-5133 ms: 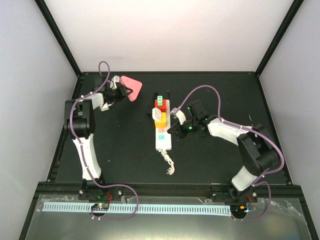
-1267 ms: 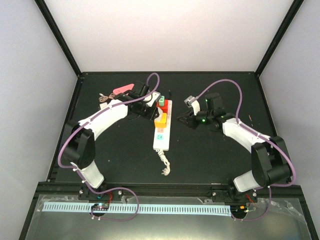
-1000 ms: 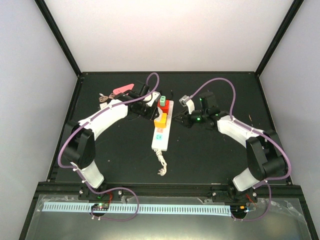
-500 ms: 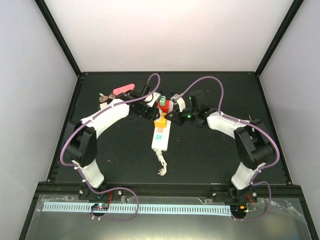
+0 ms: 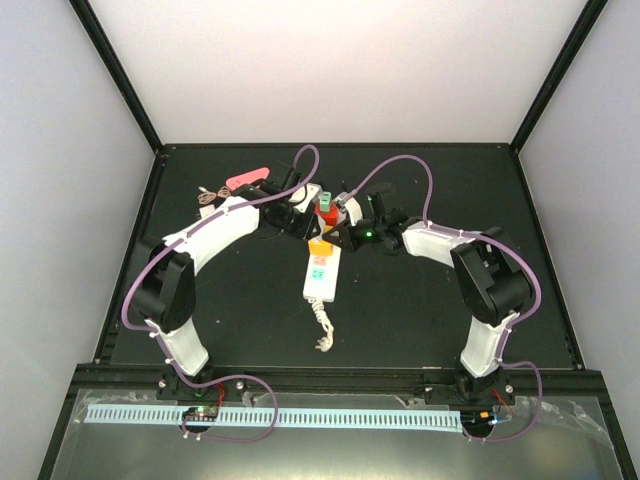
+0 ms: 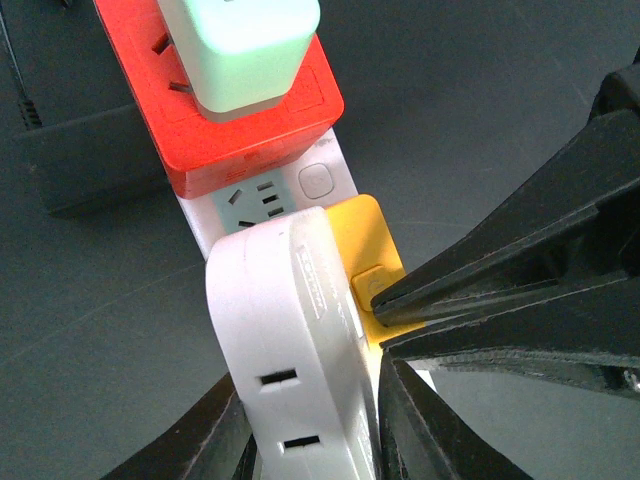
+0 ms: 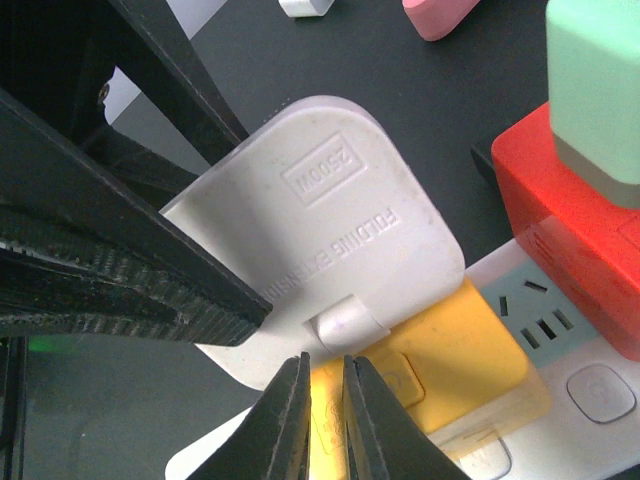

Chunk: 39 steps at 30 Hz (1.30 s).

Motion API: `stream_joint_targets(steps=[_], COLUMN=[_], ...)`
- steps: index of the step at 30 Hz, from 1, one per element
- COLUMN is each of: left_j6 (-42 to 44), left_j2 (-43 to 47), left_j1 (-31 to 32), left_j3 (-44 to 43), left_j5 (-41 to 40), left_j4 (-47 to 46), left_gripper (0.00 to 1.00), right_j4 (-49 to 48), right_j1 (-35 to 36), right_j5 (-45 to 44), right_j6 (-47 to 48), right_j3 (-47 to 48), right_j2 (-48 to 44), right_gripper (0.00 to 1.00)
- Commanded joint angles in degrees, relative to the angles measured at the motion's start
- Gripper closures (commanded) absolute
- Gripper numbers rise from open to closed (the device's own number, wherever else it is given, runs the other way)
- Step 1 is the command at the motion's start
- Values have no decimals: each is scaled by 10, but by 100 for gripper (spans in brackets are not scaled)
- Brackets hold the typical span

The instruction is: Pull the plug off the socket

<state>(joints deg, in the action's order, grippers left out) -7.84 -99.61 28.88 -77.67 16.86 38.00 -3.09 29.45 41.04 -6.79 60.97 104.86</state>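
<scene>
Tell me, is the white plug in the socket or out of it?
In, it seems. The white plug sits against the yellow outlet face of the socket, and no prongs show between them.

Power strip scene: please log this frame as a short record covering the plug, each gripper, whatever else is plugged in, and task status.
plug: white plug sits on the socket at its yellow outlet face; prongs hidden
left gripper: closed on the white plug's sides
right gripper: fingers almost together, nothing held, tips at the yellow outlet face beside the white plug
also plugged in: red adapter with a green plug on top
status: white plug not yet off
</scene>
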Motion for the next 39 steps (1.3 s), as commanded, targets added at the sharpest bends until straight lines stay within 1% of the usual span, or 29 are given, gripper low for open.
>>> stream_joint_targets(steps=[1,6,8,11,12,14,17,22,30,39], left_j6=[-24,-54,-82,-119,-128,-140,-158,-183,-198,-197], left_j2=[-11,-10,-6,-5,-6,-6,-4,5,30,58], left_j1=[-5,-16,-16,-17,-17,-16,-16,-16,-17,-19], left_j3=[-24,-26,-24,-30,-33,-38,-40,-37,-37,-34], left_j5=[30,37,18,-11,-16,-18,-2,20,51,46], left_j4=[9,18,22,37,44,50,48,39,17,21], left_gripper=[68,69,71,79,84,91,97,98,98,98], right_j4=[7,18,21,24,25,26,30,36,45,58], right_j1=[1,1,1,1,1,1,1,1,1,0], right_j5=[-29,-43,-45,-48,-50,-53,-59,-67,-78,-90], right_j6=[3,10,12,16,17,20,24,30,38,43], right_j3=[8,4,4,5,4,4,4,3,1,3], right_j2=[18,23,27,31,32,34,36,39,49,57], right_gripper=[86,86,87,87,87,87,87,88,89,89])
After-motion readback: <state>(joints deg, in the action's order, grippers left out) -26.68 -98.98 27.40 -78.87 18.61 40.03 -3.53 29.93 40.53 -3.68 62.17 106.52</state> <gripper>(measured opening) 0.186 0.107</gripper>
